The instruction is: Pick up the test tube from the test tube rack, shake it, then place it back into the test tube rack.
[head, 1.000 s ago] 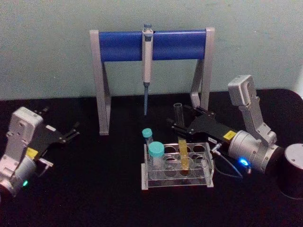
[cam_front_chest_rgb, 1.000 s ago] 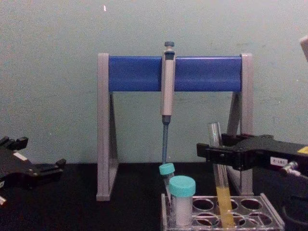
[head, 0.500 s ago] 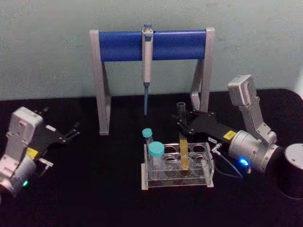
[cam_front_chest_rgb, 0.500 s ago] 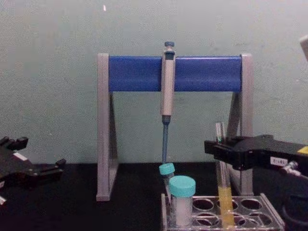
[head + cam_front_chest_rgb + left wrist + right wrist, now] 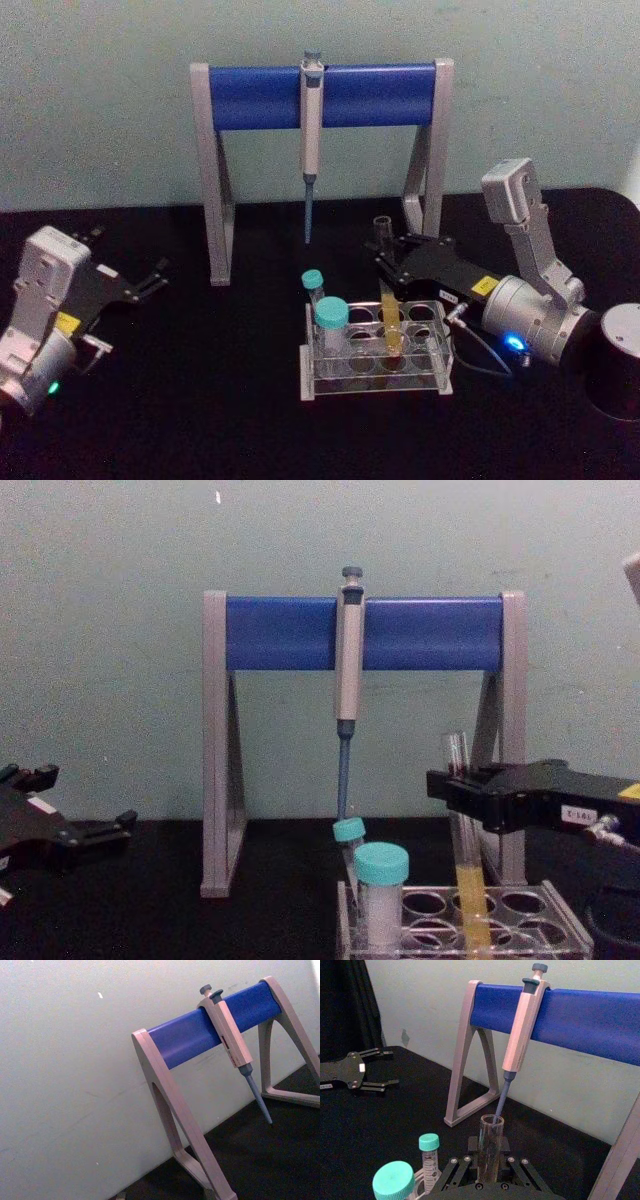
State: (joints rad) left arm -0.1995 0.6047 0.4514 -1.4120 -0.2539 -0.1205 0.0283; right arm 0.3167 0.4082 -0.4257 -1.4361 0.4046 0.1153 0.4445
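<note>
chest view, test tube (image 5: 470,900) partly behind hand (image 5: 455,788)

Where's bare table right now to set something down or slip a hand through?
The widest bare patch is the black table between the left gripper and the rack, in front of the stand. A strip along the near edge is also free. It is crowded right of the rack: the right gripper holds the test tube, with a cable and a dark cylinder beside it.

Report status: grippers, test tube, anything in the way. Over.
Right gripper shut on test tube, upper part; left gripper open, parked at left. Tube upright, bottom in test tube rack. Wide teal-capped tube stands apart, leftward in rack.
</note>
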